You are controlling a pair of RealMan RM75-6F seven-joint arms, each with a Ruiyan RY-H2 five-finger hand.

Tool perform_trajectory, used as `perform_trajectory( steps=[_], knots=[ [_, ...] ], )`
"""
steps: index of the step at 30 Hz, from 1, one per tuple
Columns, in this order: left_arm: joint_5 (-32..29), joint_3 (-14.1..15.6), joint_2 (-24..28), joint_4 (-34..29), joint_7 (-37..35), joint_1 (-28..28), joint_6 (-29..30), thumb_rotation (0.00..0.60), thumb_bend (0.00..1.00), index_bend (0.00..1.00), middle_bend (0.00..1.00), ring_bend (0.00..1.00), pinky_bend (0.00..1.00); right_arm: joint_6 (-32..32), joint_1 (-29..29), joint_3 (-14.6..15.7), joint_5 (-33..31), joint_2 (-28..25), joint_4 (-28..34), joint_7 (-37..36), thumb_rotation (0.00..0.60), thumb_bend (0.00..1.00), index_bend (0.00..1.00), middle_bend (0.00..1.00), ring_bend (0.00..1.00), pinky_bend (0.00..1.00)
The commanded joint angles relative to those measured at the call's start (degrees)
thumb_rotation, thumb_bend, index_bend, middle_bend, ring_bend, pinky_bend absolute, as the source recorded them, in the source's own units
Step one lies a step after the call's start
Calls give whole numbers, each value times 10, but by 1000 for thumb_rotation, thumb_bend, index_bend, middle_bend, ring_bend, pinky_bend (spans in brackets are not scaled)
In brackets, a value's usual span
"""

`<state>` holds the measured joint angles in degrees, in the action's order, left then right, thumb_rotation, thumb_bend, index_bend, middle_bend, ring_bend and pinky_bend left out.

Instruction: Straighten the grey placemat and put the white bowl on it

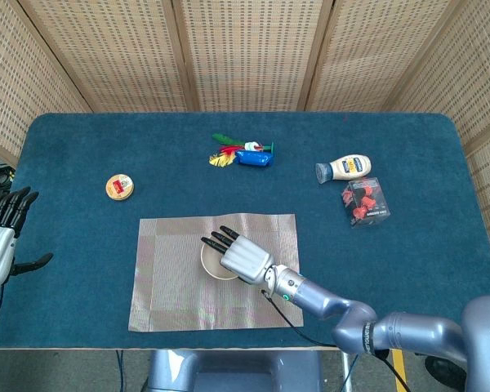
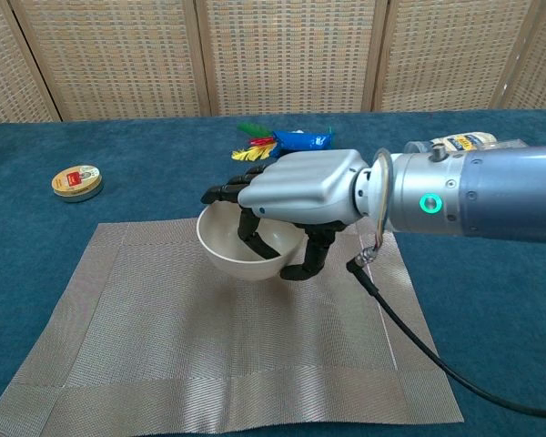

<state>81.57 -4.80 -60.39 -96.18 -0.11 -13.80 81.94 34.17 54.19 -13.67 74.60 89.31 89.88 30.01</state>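
You see a cream-white bowl [image 2: 241, 250] held above a grey woven placemat [image 1: 171, 286] with a paler border, a deep blue desk [image 1: 425, 261], and a silver right hand [image 2: 296, 196] with black fingers [image 2: 220, 193].

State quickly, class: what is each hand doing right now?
Left hand: open, holding nothing.
Right hand: gripping the white bowl over the placemat.
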Motion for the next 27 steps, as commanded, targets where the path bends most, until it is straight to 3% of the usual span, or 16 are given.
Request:
perform_trajectory(
  steps=[1,12,18,20,22,24,25,27],
  knots=[
    [-2,-1,-1,1,1,0,-2,600,0,0,0,0,0,-5,22,7,-26,37,-40,17,600,564,724,0,0,0],
    [-7,-4,-6,3,13,-3,-16,600,0,0,0,0,0,5,39,49,-53,72,-80,36,600,565,723,0,0,0],
    [-6,-5,-7,2,14,-4,-19,600,0,0,0,0,0,16,39,57,-55,67,-74,40,600,563,718,0,0,0],
    [-7,-5,-7,2,14,-4,-20,600,0,0,0,0,0,18,38,61,-59,60,-70,41,600,508,627,0,0,0],
    [-6,-5,-7,2,14,-3,-19,600,0,0,0,0,0,19,38,67,-61,52,-64,43,600,266,335,0,0,0],
    [-5,-5,-7,1,15,-3,-19,600,0,0,0,0,0,21,37,70,-60,47,-59,41,600,60,109,0,0,0],
    [-4,-5,-7,1,15,-2,-18,600,0,0,0,0,0,26,36,71,-58,43,-54,39,600,7,39,0,0,0],
    [-3,-5,-7,0,15,-2,-18,600,0,0,0,0,0,36,34,72,-52,37,-45,36,600,0,1,0,0,0]
  ],
)
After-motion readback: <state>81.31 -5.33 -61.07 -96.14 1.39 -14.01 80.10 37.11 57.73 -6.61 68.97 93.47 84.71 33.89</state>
